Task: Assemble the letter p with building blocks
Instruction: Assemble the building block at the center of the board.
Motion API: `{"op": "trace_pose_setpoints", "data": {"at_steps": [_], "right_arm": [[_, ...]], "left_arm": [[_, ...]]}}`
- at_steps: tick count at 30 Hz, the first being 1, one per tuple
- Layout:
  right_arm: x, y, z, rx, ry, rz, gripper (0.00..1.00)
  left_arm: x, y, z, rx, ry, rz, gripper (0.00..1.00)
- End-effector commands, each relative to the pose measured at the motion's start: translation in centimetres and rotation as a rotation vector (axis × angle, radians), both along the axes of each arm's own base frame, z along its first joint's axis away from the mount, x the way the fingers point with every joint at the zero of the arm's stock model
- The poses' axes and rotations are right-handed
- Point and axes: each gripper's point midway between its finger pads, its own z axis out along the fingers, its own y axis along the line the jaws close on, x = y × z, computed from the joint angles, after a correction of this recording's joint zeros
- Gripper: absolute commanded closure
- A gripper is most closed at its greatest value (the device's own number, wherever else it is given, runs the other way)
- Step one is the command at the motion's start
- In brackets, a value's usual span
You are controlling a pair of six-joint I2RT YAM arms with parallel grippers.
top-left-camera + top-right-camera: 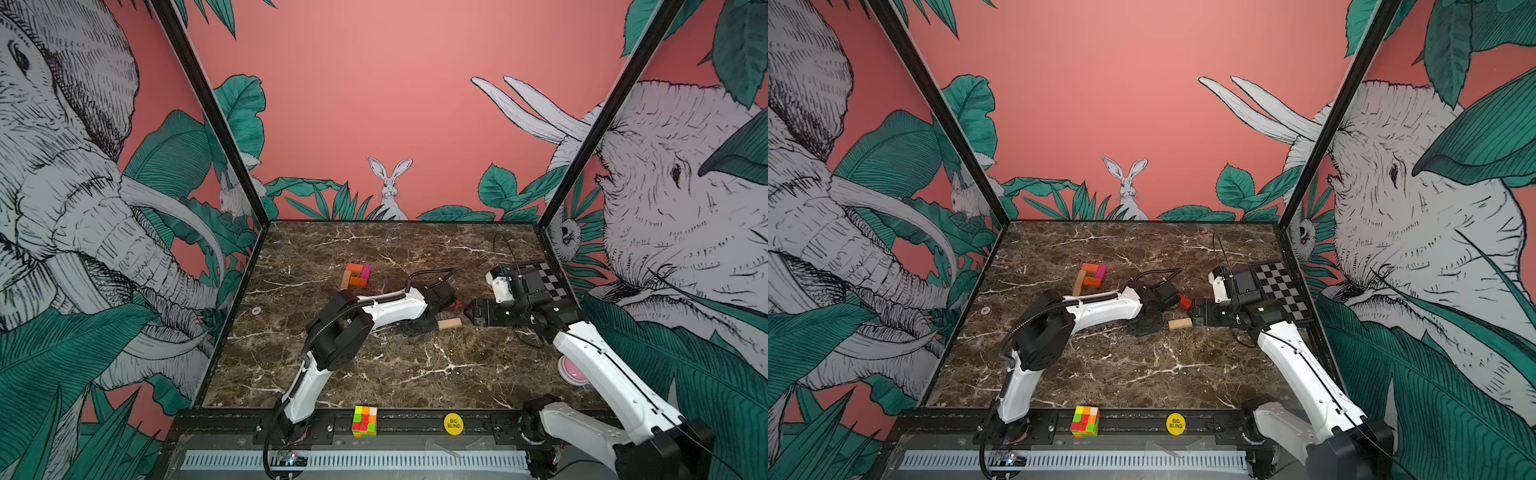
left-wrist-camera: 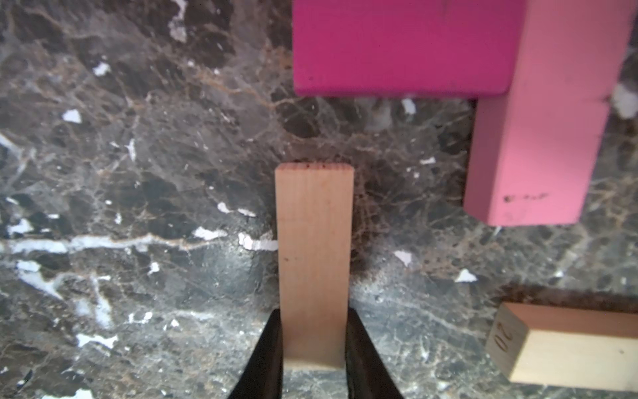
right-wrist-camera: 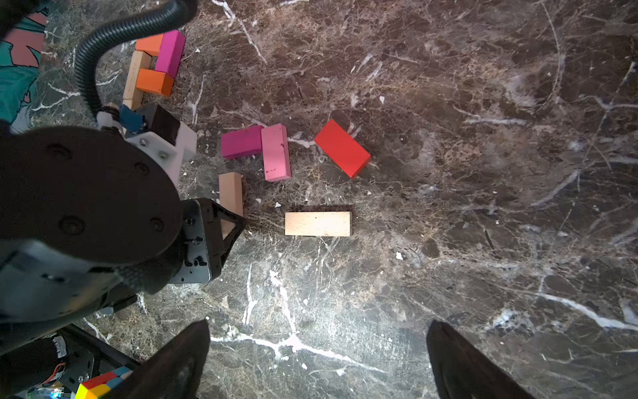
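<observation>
1. Left gripper (image 2: 314, 345) pinches a tan block (image 2: 314, 241), lower centre of its wrist view.
2. Right gripper (image 3: 317, 324): jaws spread, empty, at its wrist view's bottom edge.
3. Joined blocks (image 1: 356, 275) (image 1: 1091, 277) lie left of centre in both top views.
4. Pink dish (image 1: 572, 371), right: contents unclear.

Both arms have glossy white shells on their links and matte black housings at the joints. On the left arm (image 1: 395, 307) a black corrugated hose (image 3: 117, 31) runs along the outside. Its round black joint cap (image 3: 86, 193) carries recessed screws, and a white bracket (image 3: 165, 145) beside the cap has silver screw heads and a blue connector (image 3: 131, 119). The right arm (image 1: 602, 370) has a thin black cable (image 1: 582, 338) lying along its white shell. The left gripper (image 2: 312, 312) and the right gripper (image 3: 318, 323) both have black, tapering fingers.
</observation>
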Motion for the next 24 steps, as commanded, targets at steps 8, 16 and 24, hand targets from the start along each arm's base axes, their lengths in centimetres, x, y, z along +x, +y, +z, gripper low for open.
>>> {"op": "trace_pose_setpoints", "data": {"at_steps": [8, 16, 24], "right_arm": [[0.0, -0.2, 0.7, 0.000, -0.018, 0.000, 0.01], [0.3, -0.1, 0.4, -0.004, -0.010, 0.003, 0.02], [0.4, 0.0, 0.2, -0.007, -0.002, 0.005, 0.02]], "left_arm": [[1.0, -0.1, 0.3, 0.024, -0.021, 0.016, 0.84], [1.0, 0.2, -0.2, 0.041, -0.011, 0.025, 0.84], [1.3, 0.6, -0.4, 0.051, -0.009, 0.036, 0.84]]}}
